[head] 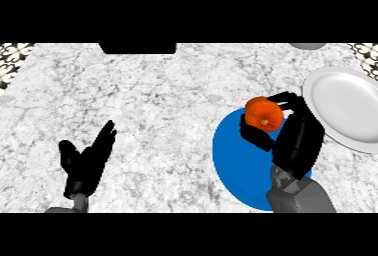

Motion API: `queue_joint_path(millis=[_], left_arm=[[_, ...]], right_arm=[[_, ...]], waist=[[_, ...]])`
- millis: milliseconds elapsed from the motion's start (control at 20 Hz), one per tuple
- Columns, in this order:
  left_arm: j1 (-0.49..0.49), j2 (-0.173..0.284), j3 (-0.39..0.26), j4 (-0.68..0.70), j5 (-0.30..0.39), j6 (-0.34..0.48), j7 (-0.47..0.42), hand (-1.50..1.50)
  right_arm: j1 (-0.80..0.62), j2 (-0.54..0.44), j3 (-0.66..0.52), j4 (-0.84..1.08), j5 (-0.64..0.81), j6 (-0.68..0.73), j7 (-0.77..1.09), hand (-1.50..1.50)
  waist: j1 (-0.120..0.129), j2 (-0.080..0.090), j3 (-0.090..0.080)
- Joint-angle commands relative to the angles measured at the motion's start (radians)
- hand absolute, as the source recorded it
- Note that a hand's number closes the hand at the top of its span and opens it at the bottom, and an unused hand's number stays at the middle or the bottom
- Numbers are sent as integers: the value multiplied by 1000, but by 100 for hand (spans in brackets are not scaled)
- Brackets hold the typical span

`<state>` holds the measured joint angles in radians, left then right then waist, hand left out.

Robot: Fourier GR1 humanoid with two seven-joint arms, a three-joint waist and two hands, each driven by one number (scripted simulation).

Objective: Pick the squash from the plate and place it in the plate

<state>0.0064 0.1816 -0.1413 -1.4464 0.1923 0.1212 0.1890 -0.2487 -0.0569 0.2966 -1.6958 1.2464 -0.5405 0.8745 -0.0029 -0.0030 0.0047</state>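
Note:
An orange squash [262, 114] is held over the far edge of the blue plate [232, 150], with my right hand [297, 140] curled round it from the right, thumb below and fingers above. To the right lies a white plate [343, 107], a little apart from the squash. My left hand [85, 160] rests open at the lower left, fingers pointing up, far from both plates.
The counter is grey-white marble. A dark rectangular object [138, 48] sits at the far edge, and a grey round thing [306, 45] shows at the top right. Patterned tiles [15, 57] border the far corners.

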Motion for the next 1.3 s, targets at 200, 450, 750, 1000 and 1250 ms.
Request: queue_joint_path(millis=[200, 450, 750, 1000, 1250], left_arm=[[3, -12, -10, -17, -21, 0, 46, 0], [-8, -35, -32, -2, -38, 9, 46, 0], [-18, -19, 16, 30, -4, -33, 20, 0], [-25, -41, -13, 3, -27, -21, 47, 0], [-10, -32, -10, 1, -46, -18, 35, 0]], right_arm=[[56, -142, -213, 79, -268, -222, -235, 150], [-29, -292, -411, 286, -414, -303, -358, 150], [-118, -373, -504, 599, -721, -355, -699, 150], [-222, -464, -626, 811, -889, -267, -945, 150], [-275, -544, -696, 1062, -920, -141, -932, 150]], waist=[[5, 4, -4], [12, 10, -2], [22, 12, -1], [27, 13, -1], [38, 19, -2]])
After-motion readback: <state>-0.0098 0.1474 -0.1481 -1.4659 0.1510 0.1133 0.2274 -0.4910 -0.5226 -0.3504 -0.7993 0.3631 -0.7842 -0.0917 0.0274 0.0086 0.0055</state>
